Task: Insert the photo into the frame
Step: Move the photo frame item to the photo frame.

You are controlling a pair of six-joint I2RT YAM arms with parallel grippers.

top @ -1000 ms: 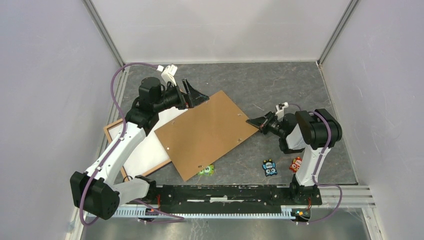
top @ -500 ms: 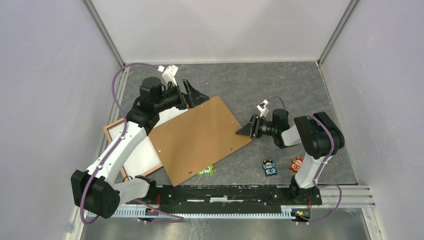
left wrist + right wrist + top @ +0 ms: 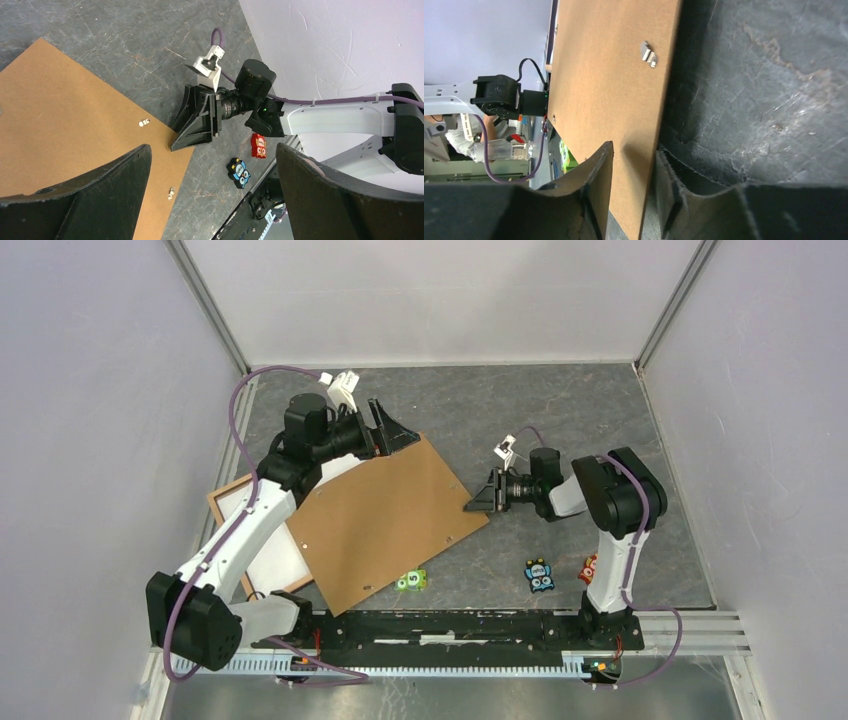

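The photo is judged already laid white-side-up in the frame at left, the board not yet seated, its edge straddled by the half-spread jaws of the right gripper, those of the left gripper spread wide.

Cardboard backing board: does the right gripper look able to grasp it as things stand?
Probably yes. In the right wrist view the right gripper has its fingers parted, and the edge of the cardboard backing board runs into the gap between them, with nothing else in the way. Whether one finger is actually under the board cannot be told.
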